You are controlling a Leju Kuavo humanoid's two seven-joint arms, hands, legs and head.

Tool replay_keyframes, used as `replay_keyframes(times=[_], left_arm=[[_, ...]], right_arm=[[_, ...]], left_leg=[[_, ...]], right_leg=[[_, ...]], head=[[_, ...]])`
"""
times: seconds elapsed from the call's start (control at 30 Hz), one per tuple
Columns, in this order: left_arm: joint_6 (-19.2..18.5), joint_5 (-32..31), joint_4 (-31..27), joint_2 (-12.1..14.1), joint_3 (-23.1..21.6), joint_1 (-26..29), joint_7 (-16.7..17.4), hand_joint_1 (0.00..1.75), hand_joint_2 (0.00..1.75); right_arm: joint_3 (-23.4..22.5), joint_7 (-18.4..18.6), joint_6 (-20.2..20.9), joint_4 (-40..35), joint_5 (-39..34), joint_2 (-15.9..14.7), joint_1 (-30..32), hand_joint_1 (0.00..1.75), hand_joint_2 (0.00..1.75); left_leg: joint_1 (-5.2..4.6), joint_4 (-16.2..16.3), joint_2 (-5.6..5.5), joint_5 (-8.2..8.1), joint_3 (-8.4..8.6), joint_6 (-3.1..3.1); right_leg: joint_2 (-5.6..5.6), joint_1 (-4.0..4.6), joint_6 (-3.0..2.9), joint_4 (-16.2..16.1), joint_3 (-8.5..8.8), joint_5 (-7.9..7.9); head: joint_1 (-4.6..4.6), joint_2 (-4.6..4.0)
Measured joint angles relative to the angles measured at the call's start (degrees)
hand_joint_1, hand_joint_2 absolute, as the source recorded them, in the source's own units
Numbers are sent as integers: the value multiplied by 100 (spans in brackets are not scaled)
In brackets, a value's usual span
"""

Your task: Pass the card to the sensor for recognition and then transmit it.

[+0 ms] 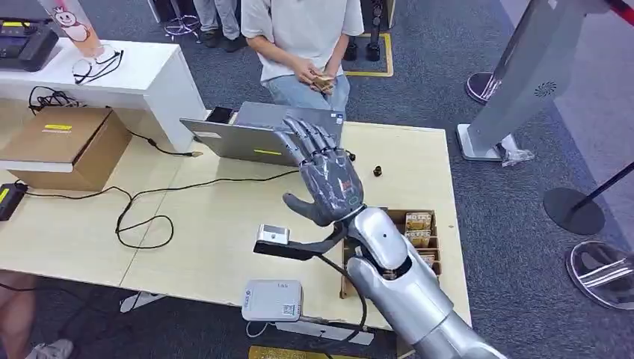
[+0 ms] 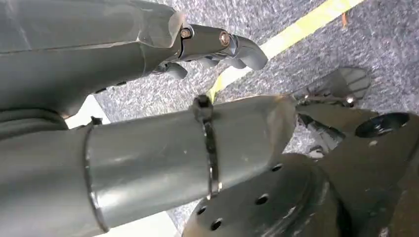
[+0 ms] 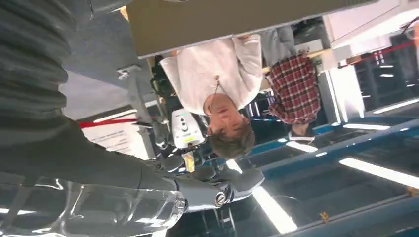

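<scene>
Holding nothing, the grey right hand (image 1: 327, 178) hangs spread above the pale wooden tabletop (image 1: 209, 224), while small tan cards (image 1: 419, 228) wait in their wooden box at the right edge, and another tan card is in the seated person's hands, so the card seems already handed over.

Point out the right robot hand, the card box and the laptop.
right robot hand (image 1: 329, 182), head view, on the palm.
card box (image 1: 419, 232), head view, on the cards inside its compartments.
laptop (image 1: 247, 142), head view, on the grey lid.
</scene>
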Motion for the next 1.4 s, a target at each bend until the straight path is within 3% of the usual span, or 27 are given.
replay_keyframes(times=[0.43,0.7,0.83,1.0,1.4], left_arm=[[-238,13,-301,-144,286,253,-20,0,0],[-461,-118,-625,-293,487,347,-20,0,0],[-472,-127,-638,-300,496,349,-20,0,0],[-610,-411,-868,-400,754,384,-87,0,0],[-793,-772,-1154,-564,1163,384,-203,0,0]], right_arm=[[87,-55,124,-367,-66,-483,583,0,175],[26,101,367,-571,13,-839,935,0,175],[15,109,372,-588,13,-852,951,0,175],[-443,266,839,-1180,214,-1193,1501,0,175],[-1030,474,1526,-1799,499,-1497,1913,0,175]], left_leg=[[0,0,0,-1,0,0],[-1,0,-1,-2,0,0],[-1,0,-1,-2,0,0],[-1,0,-1,-5,-2,3],[-1,0,-1,-5,-1,3]], right_leg=[[0,0,0,-1,0,0],[-1,0,1,-3,0,0],[-1,0,1,-3,0,-1],[-2,0,2,-4,0,-2],[-1,0,2,-4,0,-2]], head=[[0,0],[-2,0],[0,0],[-2,0],[-2,0]])
